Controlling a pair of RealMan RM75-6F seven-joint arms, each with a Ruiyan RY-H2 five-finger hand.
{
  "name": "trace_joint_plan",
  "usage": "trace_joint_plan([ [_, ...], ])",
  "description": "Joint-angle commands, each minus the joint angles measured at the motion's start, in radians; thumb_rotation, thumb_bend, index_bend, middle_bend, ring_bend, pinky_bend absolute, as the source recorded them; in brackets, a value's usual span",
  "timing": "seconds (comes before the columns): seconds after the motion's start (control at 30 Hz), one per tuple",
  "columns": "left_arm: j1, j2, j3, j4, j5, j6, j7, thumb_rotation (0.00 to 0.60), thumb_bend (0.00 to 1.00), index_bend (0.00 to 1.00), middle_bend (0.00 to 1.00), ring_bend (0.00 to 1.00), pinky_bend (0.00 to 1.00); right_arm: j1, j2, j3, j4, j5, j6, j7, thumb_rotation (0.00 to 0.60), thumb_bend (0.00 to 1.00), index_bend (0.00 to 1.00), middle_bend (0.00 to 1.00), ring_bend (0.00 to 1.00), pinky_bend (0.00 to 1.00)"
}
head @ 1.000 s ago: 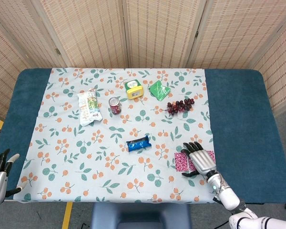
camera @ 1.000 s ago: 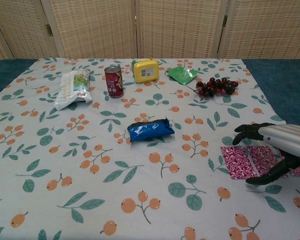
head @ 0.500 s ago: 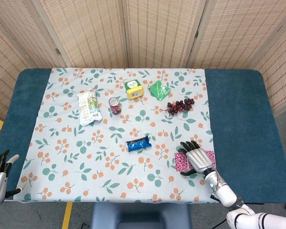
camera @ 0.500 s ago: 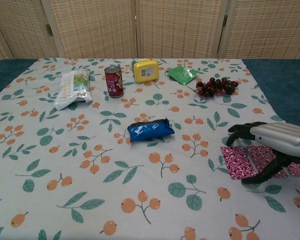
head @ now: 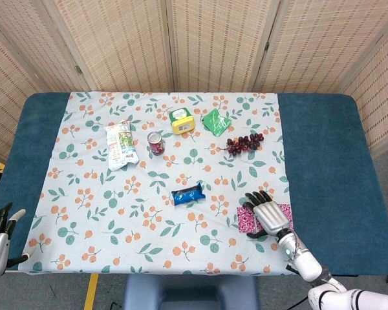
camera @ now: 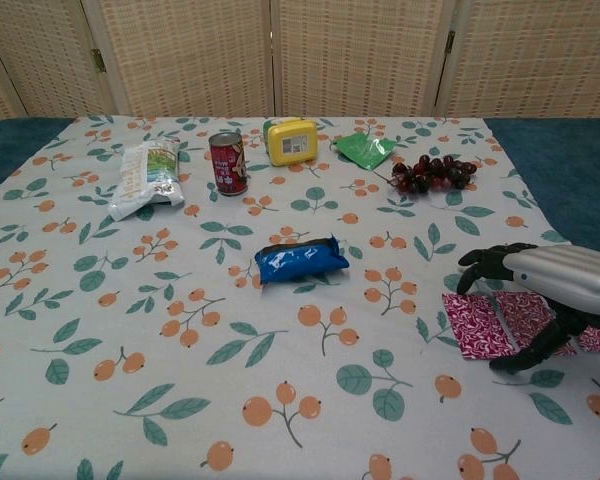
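Pink patterned packet [camera: 480, 322] — no legible writing — under right hand [camera: 540, 285].

A white cloth [head: 116, 206] printed with green leaves and orange berries is covering the blue desk [head: 323, 161]. Showing on it: a magenta packet [camera: 485, 322] with white swirls, a blue wrapper [camera: 300, 258], a red can [camera: 228, 162], a yellow box [camera: 292, 140], a green sachet [camera: 365, 149], dark red grapes [camera: 432, 172], and a white-and-green bag [camera: 145, 173].
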Motion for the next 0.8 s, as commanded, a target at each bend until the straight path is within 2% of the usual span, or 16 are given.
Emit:
trace_joint_plan([
  [0.03,-0.001,-0.001,0.000,0.001,0.000,-0.001,0.000,0.600,0.22,0.20,0.04,0.08,0.00,-0.001,-0.004,-0.001,0.004,0.001,0.003,0.000,0.502,0.19,0.25,0.11,0.00,0.00],
  [0.17,0.000,0.000,0.000,0.003,-0.002,-0.002,-0.004,0.600,0.22,0.20,0.04,0.08,0.00,-0.003,-0.010,0.000,0.008,0.001,0.013,-0.002,0.545,0.19,0.26,0.11,0.00,0.00],
  [0.43,0.001,0.001,-0.001,0.002,-0.001,-0.001,-0.003,0.600,0.22,0.20,0.04,0.08,0.00,-0.004,0.006,0.008,-0.022,-0.027,0.042,0.028,0.548,0.19,0.27,0.12,0.00,0.00],
  [0.8,-0.002,0.001,0.000,0.000,-0.001,-0.007,-0.001,0.600,0.22,0.20,0.04,0.08,0.00,-0.054,0.123,0.002,-0.095,-0.052,0.123,0.095,0.550,0.19,0.27,0.12,0.00,0.00],
])
